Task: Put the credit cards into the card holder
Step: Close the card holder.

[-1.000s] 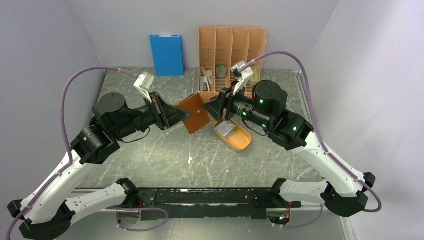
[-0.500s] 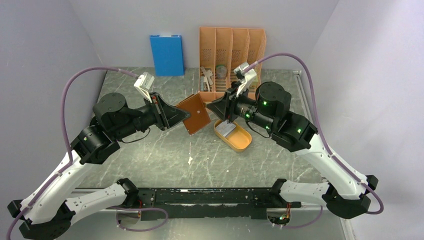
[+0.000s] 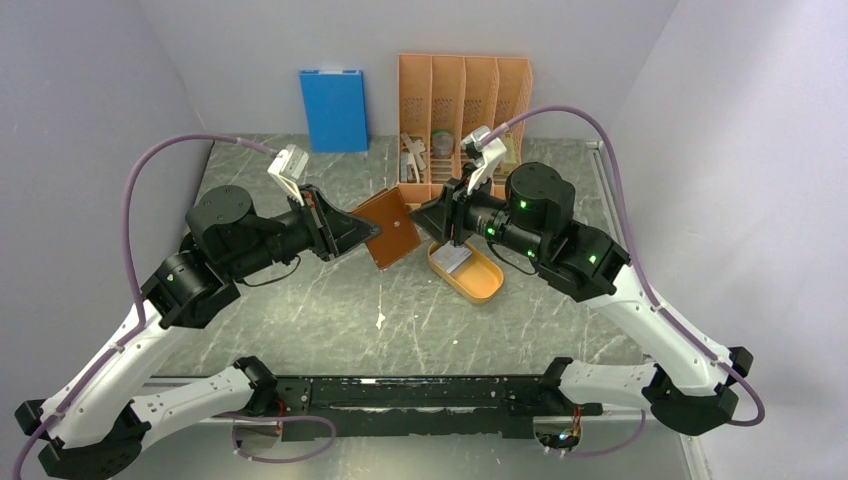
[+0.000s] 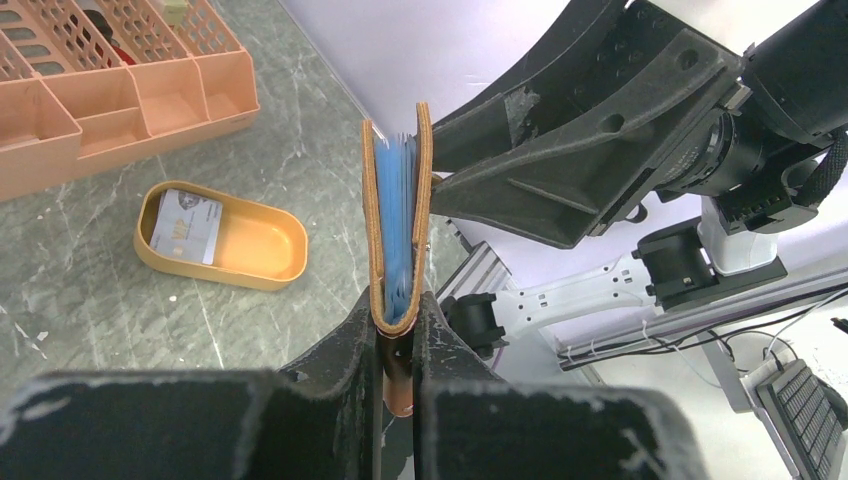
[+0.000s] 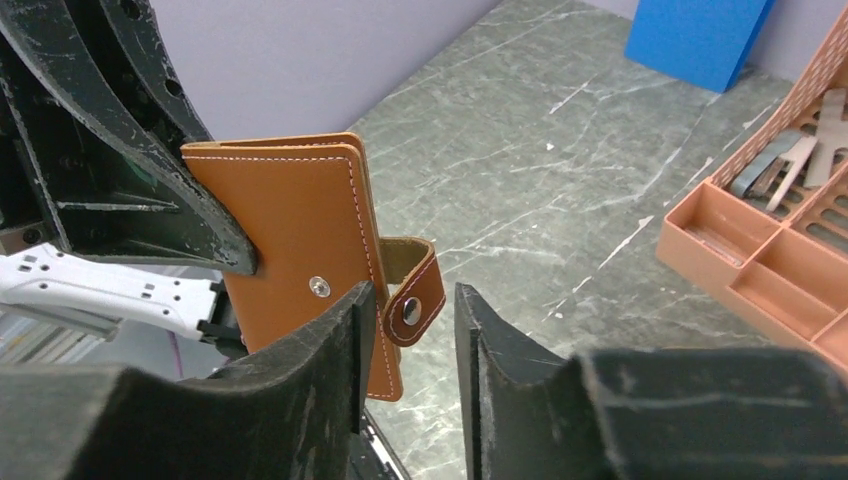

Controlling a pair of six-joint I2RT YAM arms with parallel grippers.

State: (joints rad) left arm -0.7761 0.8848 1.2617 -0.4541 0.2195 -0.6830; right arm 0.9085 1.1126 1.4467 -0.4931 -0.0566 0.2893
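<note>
The left hand [image 4: 400, 335] is clamped on the folded edge of the card holder [image 4: 398, 200] and holds it above the table [image 5: 560, 150]. The right hand [image 5: 412, 300] has its fingers apart, 1 on each side of the snap tab [image 5: 425, 278]. 1 credit card [image 4: 185, 225] lies in the orange oval tray [image 4: 270, 250].

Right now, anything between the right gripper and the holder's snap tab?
Nothing visible. The unsnapped tab sits between the right gripper's open fingers; the left gripper clamps the holder at its fold.
</note>
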